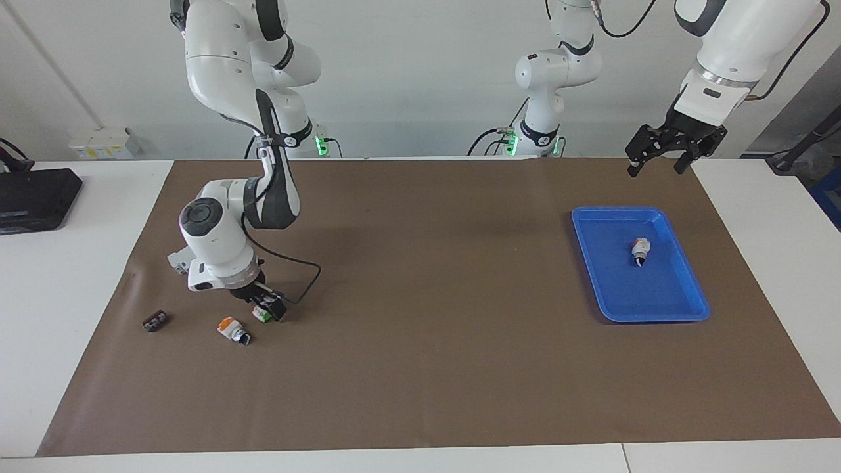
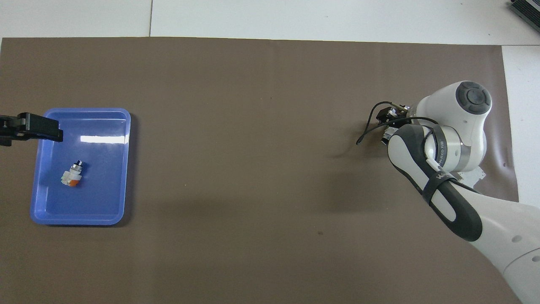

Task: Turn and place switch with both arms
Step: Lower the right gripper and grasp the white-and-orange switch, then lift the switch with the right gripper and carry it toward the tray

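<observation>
The switch point(image 1: 262, 315), white with a green end, is at the mat toward the right arm's end of the table. My right gripper point(image 1: 268, 307) is down at the mat with its black fingers starting to close around the switch. In the overhead view part of the switch shows beside the right gripper's black body point(image 2: 387, 114). My left gripper point(image 1: 658, 165) is open and empty. It hangs raised above the blue tray, and also shows in the overhead view point(image 2: 31, 128).
An orange-capped white switch point(image 1: 232, 330) lies on the mat beside the right gripper. A small black part point(image 1: 155, 320) lies closer to the table's end. A white switch with orange marking point(image 1: 640, 250) lies in the blue tray point(image 2: 97, 190). A black device point(image 1: 33, 197) sits off the mat.
</observation>
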Robot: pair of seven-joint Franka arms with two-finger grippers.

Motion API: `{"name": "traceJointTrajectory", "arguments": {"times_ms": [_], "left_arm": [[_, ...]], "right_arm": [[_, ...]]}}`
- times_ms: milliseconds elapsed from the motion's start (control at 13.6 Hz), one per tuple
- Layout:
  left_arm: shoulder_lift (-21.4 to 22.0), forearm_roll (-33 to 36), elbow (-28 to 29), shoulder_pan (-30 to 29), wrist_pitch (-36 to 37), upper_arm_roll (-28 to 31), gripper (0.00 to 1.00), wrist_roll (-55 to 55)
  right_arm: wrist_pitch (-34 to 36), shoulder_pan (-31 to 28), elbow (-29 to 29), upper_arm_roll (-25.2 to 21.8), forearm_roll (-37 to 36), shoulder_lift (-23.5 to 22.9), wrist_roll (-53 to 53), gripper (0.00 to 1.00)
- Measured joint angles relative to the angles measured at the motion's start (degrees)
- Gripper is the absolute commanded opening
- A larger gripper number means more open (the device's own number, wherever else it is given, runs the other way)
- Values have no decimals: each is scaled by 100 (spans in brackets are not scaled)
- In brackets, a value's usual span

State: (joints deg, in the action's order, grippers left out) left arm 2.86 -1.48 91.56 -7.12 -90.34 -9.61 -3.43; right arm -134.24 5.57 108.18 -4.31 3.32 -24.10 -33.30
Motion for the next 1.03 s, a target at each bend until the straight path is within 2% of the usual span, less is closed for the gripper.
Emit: {"name": "traceJointTrajectory", "arguments": {"times_ms": [73, 147, 220, 293, 514, 734, 1027], "left_arm": [[0, 0, 0, 0, 0, 0, 100, 0], [0, 0, 0, 0, 0, 0, 100, 0], [0, 0, 0, 0, 0, 0, 100, 0], [0, 0, 0, 0, 0, 0, 100, 0], [0, 0, 0, 0, 0, 0, 100, 0], [0, 0, 0, 0, 0, 0, 100, 0], [0, 0, 0, 0, 0, 0, 100, 0]], "right_arm": [[0, 2, 0, 1, 0, -7, -1, 80], [0, 2, 0, 2, 0, -14, -1, 71], [0, 2, 0, 2, 0, -21, -1, 27], [0, 2, 0, 2, 0, -27, -1, 0], [52, -2, -46, -8, 6, -11, -5, 0], [605, -5, -473, -9, 833, 4, -225, 0], [1127, 116, -998, 178, 1591, 249, -1808, 0]]}}
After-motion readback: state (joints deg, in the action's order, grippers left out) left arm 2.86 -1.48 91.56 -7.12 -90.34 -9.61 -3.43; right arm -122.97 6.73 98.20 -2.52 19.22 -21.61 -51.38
